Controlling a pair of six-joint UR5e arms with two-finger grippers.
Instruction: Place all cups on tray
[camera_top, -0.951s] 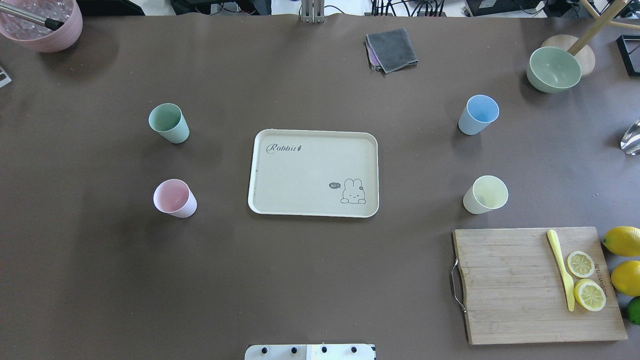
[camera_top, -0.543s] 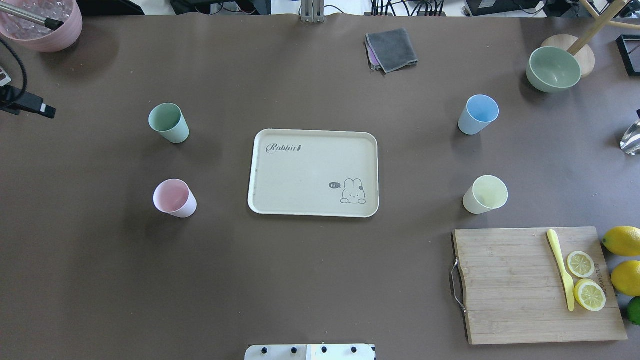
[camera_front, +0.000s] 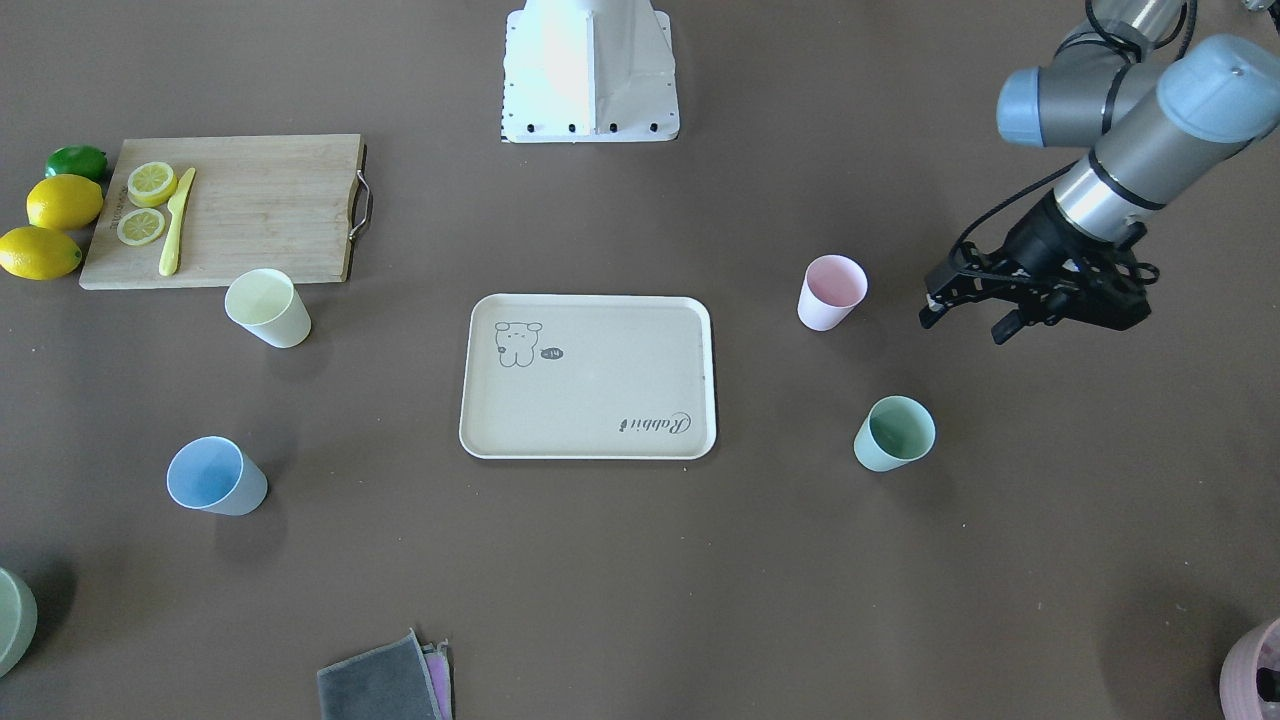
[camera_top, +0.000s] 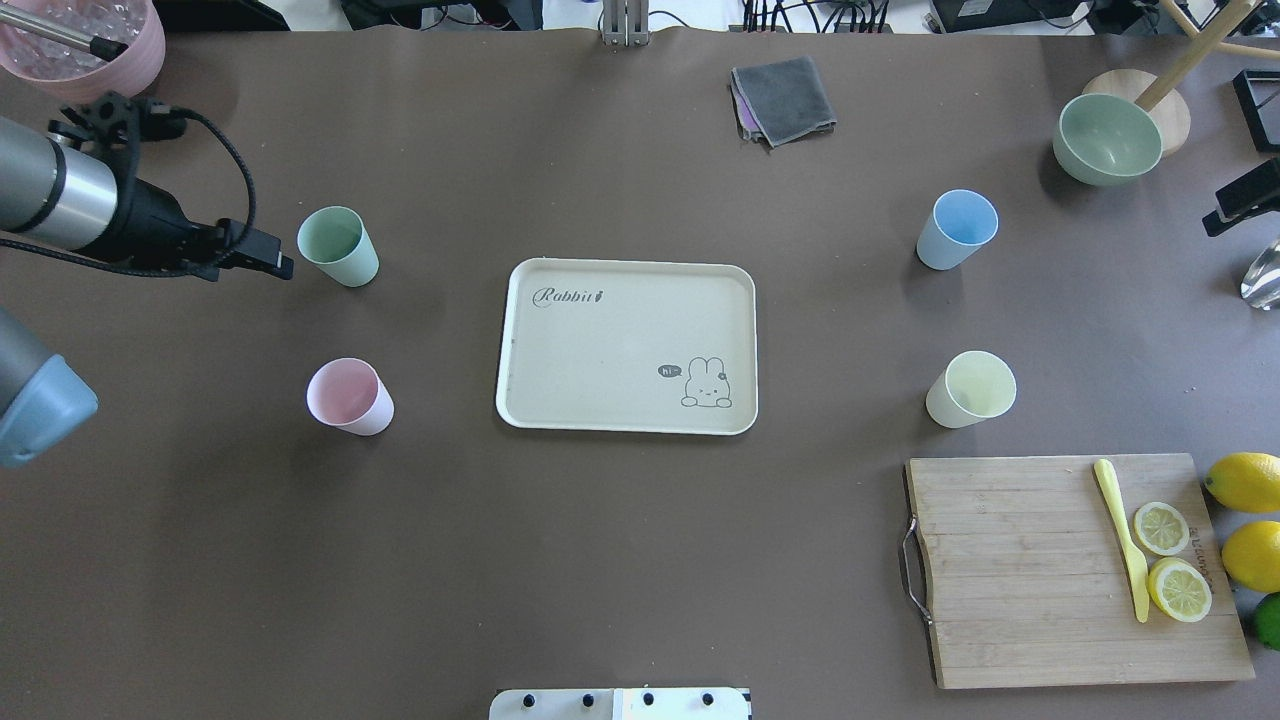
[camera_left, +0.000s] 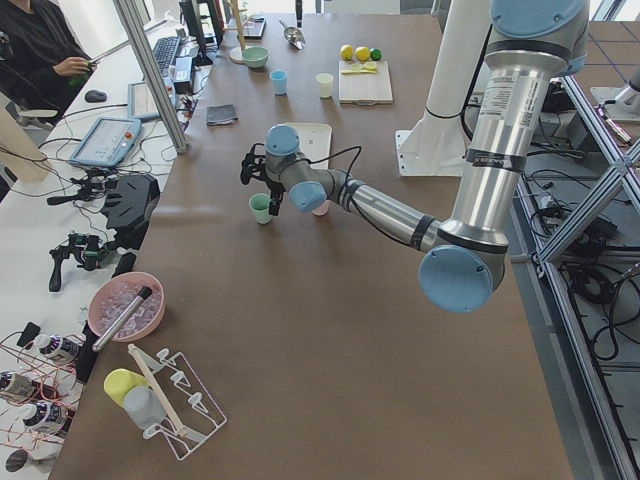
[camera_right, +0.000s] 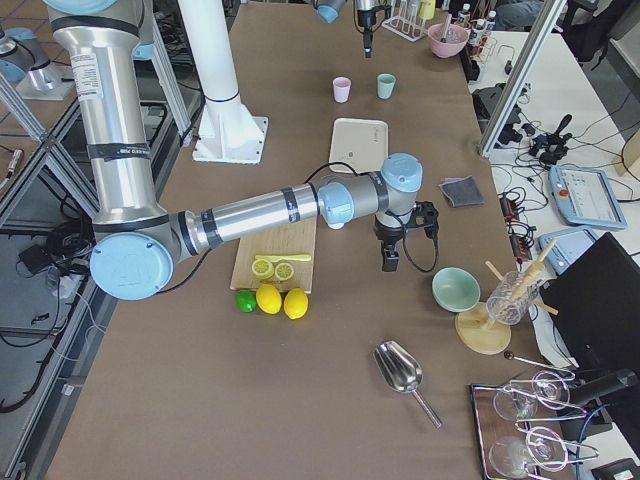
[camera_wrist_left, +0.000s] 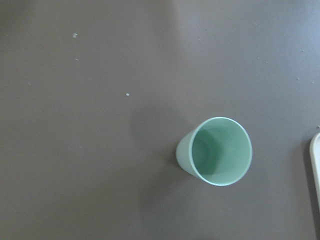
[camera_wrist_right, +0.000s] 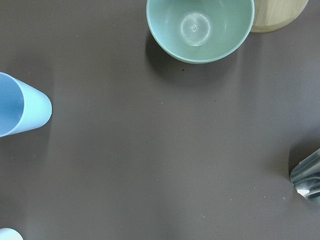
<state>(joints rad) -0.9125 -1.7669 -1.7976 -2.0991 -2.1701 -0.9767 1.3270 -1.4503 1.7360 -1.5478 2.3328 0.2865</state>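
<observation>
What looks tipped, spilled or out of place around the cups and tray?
Nothing stands out. The mint green plastic tumbler, pink tumbler, light blue tumbler and pale yellow tumbler stand upright on the table, none on the cream rectangular tray, which lies flat and empty.

A long desk (camera_top: 640, 560) under a matte brown cover fills a brightly, evenly lit lab. A white workbench (camera_left: 25, 225) strewn with cables runs along one side behind slanting aluminium posts (camera_left: 150, 70). Grey floor (camera_left: 610, 440) shows past the metal framing opposite.
</observation>
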